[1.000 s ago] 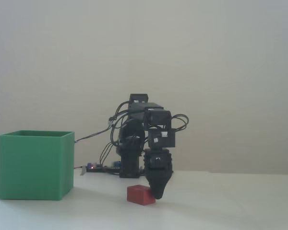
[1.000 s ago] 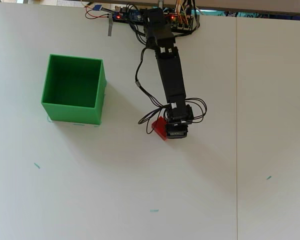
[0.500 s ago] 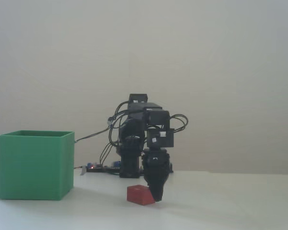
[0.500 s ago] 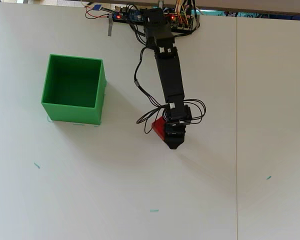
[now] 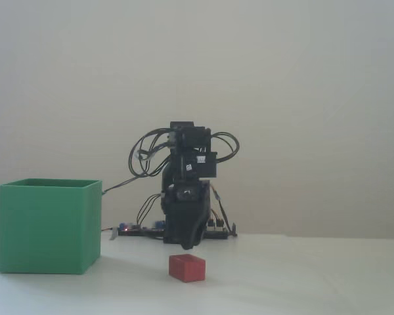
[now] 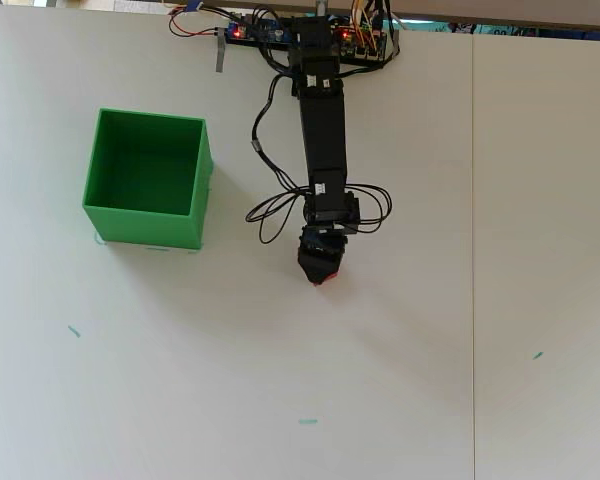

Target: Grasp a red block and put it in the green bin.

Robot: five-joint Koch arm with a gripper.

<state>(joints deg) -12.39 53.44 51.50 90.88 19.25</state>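
Pale wall and a white worktop surround us. Our black claw hangs just above the small matte red rectangular block, which rests on the worktop, well apart from the large green thin-walled open bin. We cannot tell how wide our jaws stand. We should straddle the block squarely before closing.

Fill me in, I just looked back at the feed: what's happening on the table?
The arm is working on the red block, which sits on the white table, not gripped. In the fixed view the gripper hangs just above and behind it; from overhead it covers nearly all of the block. Whether the jaws are open can't be made out. The green bin, off to the left in both views, is empty, so the pickup hasn't happened yet.
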